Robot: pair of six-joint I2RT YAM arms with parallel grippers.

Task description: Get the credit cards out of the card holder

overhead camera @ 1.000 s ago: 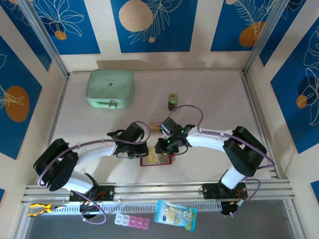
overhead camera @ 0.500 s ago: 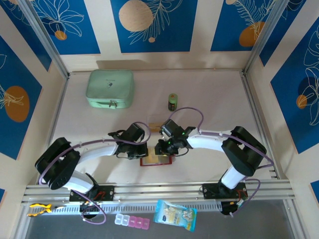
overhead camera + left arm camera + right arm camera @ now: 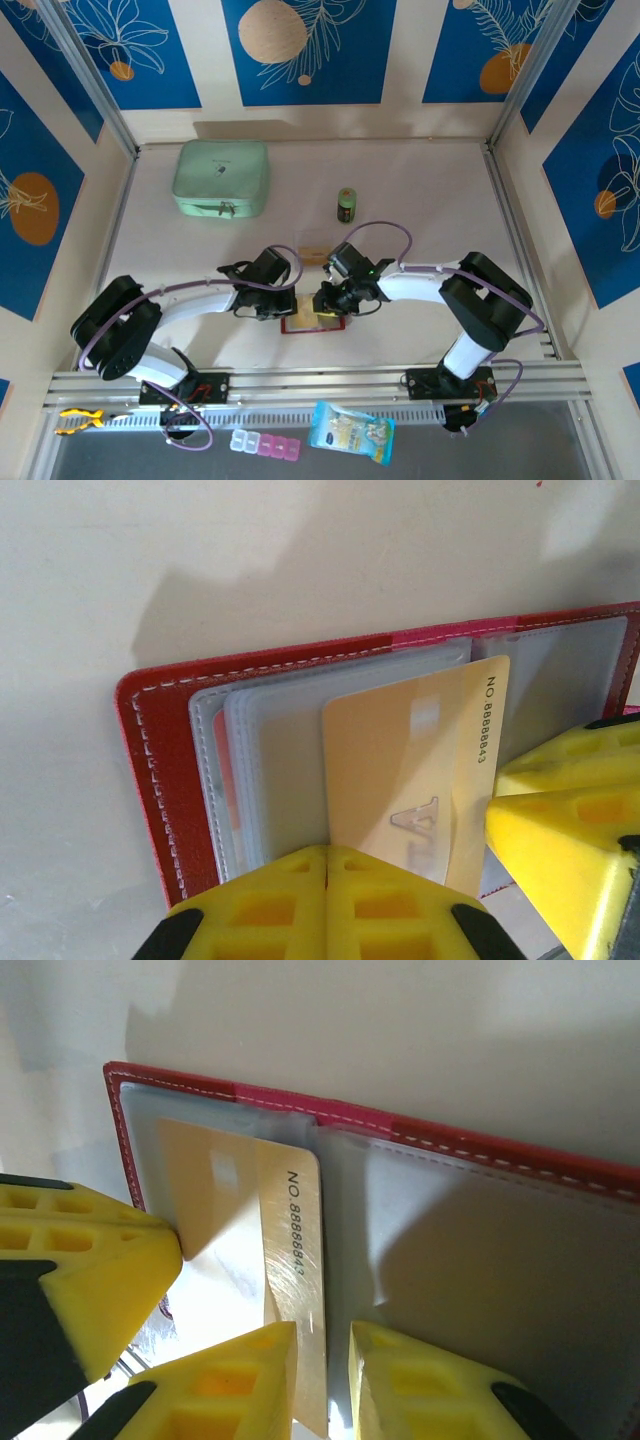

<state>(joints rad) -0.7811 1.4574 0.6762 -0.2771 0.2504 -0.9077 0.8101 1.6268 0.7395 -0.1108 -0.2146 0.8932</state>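
The dark-red card holder [image 3: 315, 325] lies open on the table between both grippers. A tan-gold credit card [image 3: 400, 770] sticks halfway out of its clear sleeves. My left gripper [image 3: 327, 855] is shut, and its joined tips press down on the sleeves next to the card. My right gripper [image 3: 322, 1370] stands narrowly open over the card's [image 3: 290, 1220] free end, whose edge lies between the jaws, and a sliver of gap shows at the right finger. Another tan card [image 3: 313, 252] lies flat on the table just behind the grippers.
A mint-green zip case [image 3: 221, 178] sits at the back left and a small green bottle [image 3: 346, 204] behind the holder. A pill box [image 3: 264, 444] and a blue packet [image 3: 350, 432] lie below the rail at the near edge.
The right gripper's jaws have narrowed around the card's end and the wrist has shifted slightly. The left gripper has stayed pressed on the holder.
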